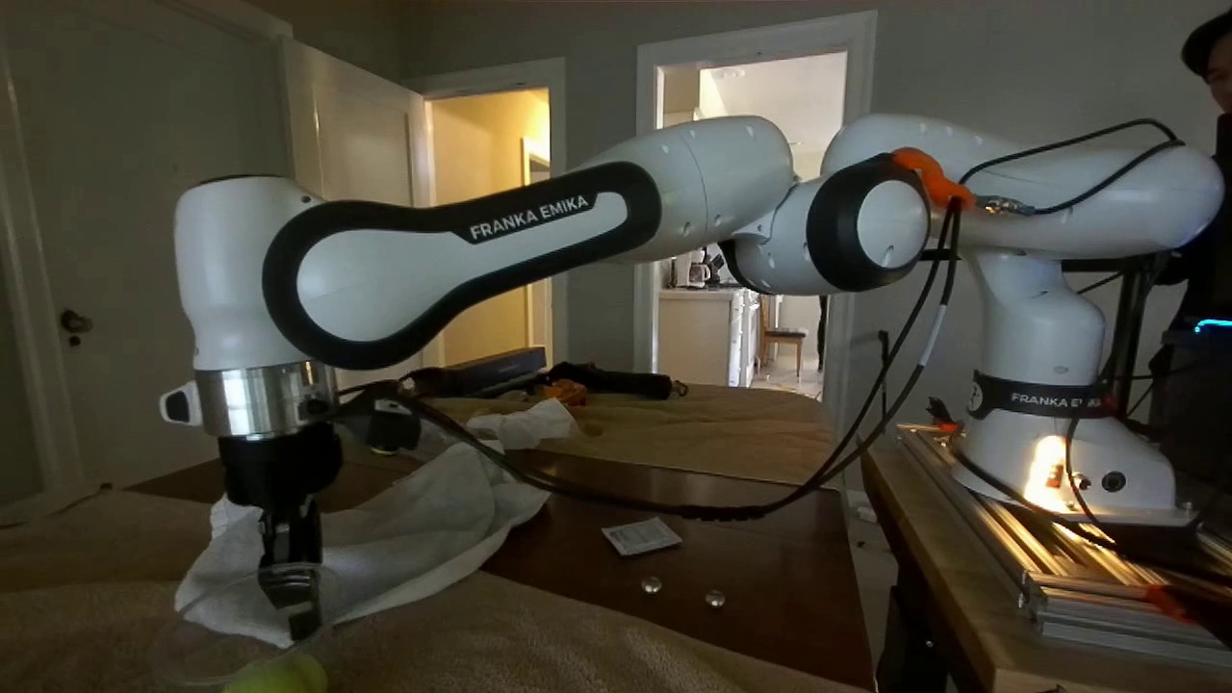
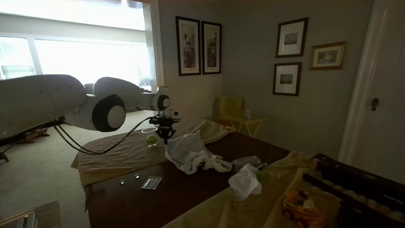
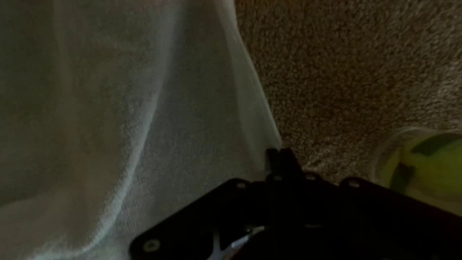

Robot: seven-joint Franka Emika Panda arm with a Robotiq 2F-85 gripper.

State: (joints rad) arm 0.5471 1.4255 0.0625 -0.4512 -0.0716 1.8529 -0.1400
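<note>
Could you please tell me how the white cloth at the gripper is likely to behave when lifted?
The white cloth should probably hang limp, since it lies in soft folds. Its edge looks thin, so it is likely light for its size. As the gripper is at one edge, the rest would probably trail.

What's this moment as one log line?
black gripper: shut on edge of crumpled white cloth; nearby: yellow-green ball in clear round container; beneath: brown towel

Arm (image 1: 693, 188) outstretched, wrist (image 1: 258, 399) straight down, gripper (image 3: 279, 153) beneath it with jaws together
</note>
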